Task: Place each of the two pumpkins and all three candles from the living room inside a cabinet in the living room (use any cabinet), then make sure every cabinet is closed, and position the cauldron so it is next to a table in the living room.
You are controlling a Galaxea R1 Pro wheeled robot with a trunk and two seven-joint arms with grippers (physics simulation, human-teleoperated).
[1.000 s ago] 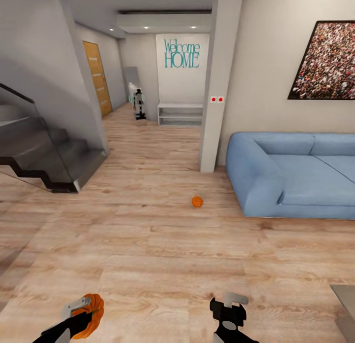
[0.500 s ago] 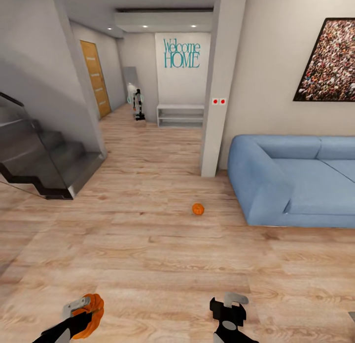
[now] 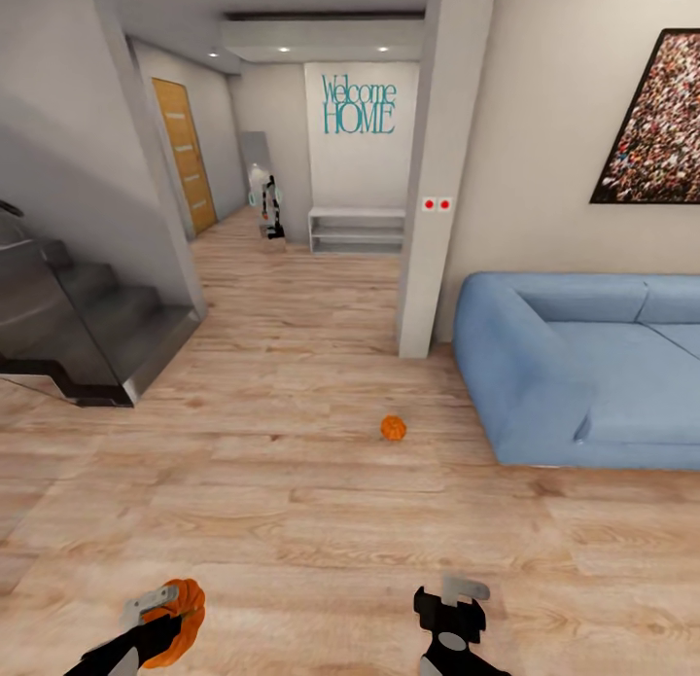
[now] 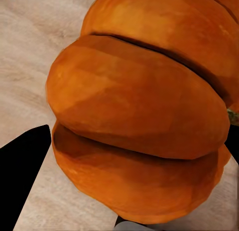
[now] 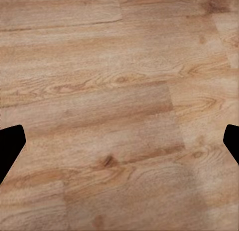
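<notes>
Teal lettering (image 3: pixel 359 104) on the far hallway wall is reading "Welcome HOME". Below it a low white open shelf unit (image 3: pixel 357 229) is standing against the wall, and two small red-and-white switches (image 3: pixel 437 204) are sitting on the pale pillar (image 3: pixel 437 170). The floor (image 3: pixel 321 520) is light wood-grain planking running through the living room and hallway. A blue sofa (image 3: pixel 574 374) is occupying the right side beneath a speckled framed picture (image 3: pixel 656 122); dark stairs with a glass balustrade (image 3: pixel 78 326) are rising at the left, beyond them an orange-brown door (image 3: pixel 185 156).

The left gripper (image 3: pixel 163 613) is clamping one orange ribbed pumpkin (image 3: pixel 180 613) between its fingers, low in the head view. The second pumpkin (image 3: pixel 393 428) is lying on the floor near the sofa's front corner. The right gripper (image 3: pixel 452 608) is hanging spread wide and holding nothing, its dark fingertips (image 5: pixel 10 146) framing bare planks.
</notes>
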